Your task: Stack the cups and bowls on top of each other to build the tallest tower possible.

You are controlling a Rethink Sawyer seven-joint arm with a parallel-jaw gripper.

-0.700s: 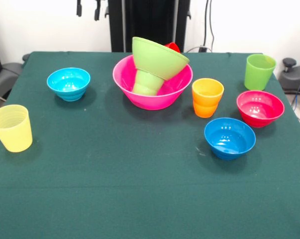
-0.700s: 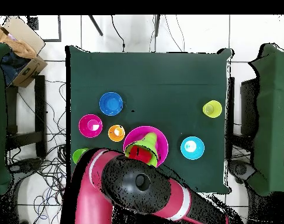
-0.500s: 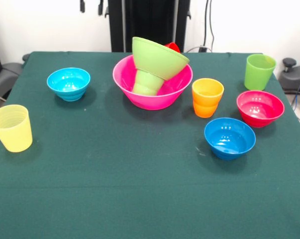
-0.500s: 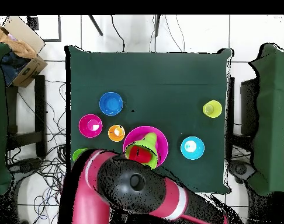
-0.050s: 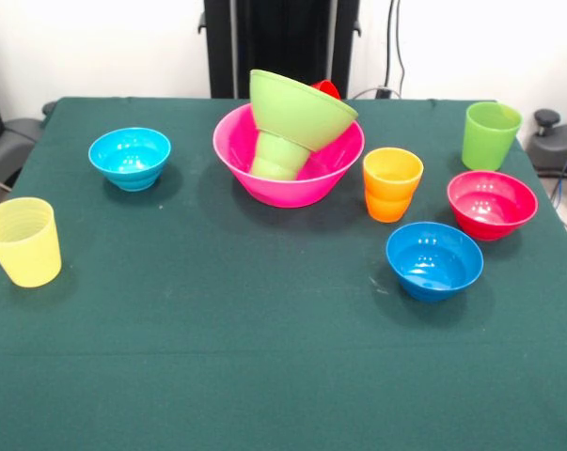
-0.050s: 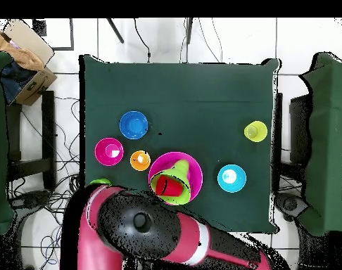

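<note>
the tower has toppled inside itself: the large pink bowl sits upright near the far middle of the table, but the small green cup in it leans, and the lime green bowl on that cup is tipped hard, its mouth facing away toward about one o'clock in the front view, with only a sliver of the red cup showing behind its rim. from overhead the red cup lies in the mouth of the lime green bowl, and the tilted pair's long axis runs from roughly one o'clock down to seven o'clock across the pink bowl. that lean is what my next move turns on, i judge: the stack tips toward my base side, so any regrasp has to come along that slant, not straight down. outward from the tower in the front view, the orange cup stands just beside the pink bowl at three o'clock, the magenta bowl and darker blue bowl farther out at three to four, the taller lime green cup at three, the light blue bowl at nine, and the pale yellow cup well apart at eight. my gripper shows in neither view; only my arm fills the overhead's bottom, just below the pink bowl at about six to seven o'clock, so i cannot say how its fingers stand.
</note>
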